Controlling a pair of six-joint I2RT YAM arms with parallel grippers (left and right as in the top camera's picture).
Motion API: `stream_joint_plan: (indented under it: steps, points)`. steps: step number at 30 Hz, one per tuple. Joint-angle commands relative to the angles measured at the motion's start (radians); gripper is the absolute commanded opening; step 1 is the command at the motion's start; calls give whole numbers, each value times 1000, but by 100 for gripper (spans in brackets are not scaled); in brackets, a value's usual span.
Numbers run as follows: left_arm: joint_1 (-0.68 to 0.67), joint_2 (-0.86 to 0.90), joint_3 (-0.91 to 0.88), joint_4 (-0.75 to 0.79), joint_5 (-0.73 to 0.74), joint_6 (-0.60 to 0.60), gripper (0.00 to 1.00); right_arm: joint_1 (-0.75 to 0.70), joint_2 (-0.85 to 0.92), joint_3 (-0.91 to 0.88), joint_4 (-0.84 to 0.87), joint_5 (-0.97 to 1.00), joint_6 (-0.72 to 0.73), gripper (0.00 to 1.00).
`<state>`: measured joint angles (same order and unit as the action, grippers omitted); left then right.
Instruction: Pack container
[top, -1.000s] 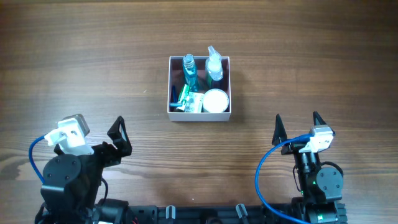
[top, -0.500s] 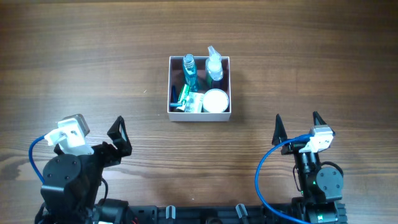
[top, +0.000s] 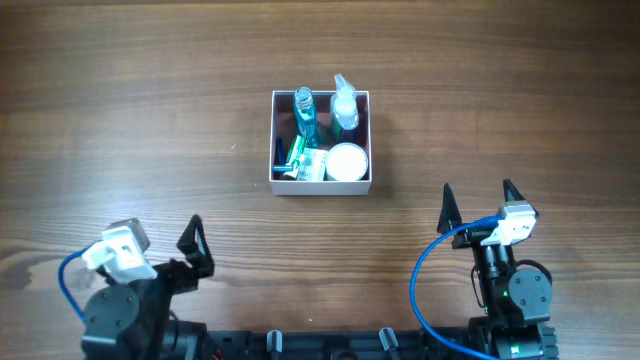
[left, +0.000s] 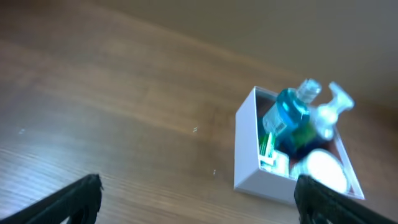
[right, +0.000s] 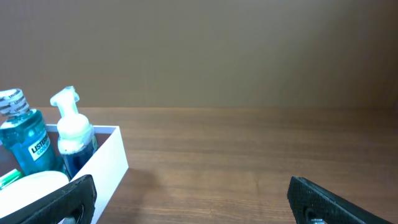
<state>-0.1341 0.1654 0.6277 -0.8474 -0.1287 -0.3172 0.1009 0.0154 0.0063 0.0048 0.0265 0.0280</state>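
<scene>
**Desk:** What do the pincers show?

**Photographer:** The left pincer (left: 198, 193) and the right pincer (top: 478, 195) both gape wide with nothing between their fingers. Each sits raised at the near edge of the wooden worktop (top: 500, 80).

**Desk:** And the container?

**Photographer:** The container (top: 321, 187) rests mid-worktop, well apart from both. It lies at about two o'clock from the left pincer and about ten o'clock from the right. Packed inside are a blue mouthwash bottle (top: 303, 110), a foam pump bottle (top: 345, 105), a round white jar (top: 348, 160) and green-and-white packets (top: 300, 160).

**Desk:** What could go wrong from here?

**Photographer:** Both bottles stand at the far wall and rise above the thin rim. A pincer sweeping in low at that height would likely clip one and tip it out. The box looks light, so a finger catching its wall could shove it across the wood or spill it. With the jaws this wide, one finger could also snag the rim on the way in. The left wrist view is blurred, so fine detail there cannot be told.
</scene>
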Motion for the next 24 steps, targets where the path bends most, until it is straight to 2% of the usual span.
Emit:
stream_joint_plan:
  steps: [1, 6, 10, 16, 19, 24]
  points:
    - [8, -71, -170, 166, 5, -2, 100, -4, -11, -1, 4, -12, 1, 100]
    - [8, -118, -375, 470, 6, 4, 100, -4, -11, -1, 4, -12, 0, 100]
    - [8, -150, -500, 648, 55, 87, 100, -4, -11, -1, 4, -12, 0, 100]
    - [8, -163, -585, 703, 69, 106, 100, -4, -11, -1, 4, -12, 0, 100]
    - [8, -163, -594, 717, 122, 193, 100, -4, -11, -1, 4, -12, 0, 100]
    - [8, -163, -595, 718, 133, 208, 100, -4, -11, -1, 4, -12, 1, 100]
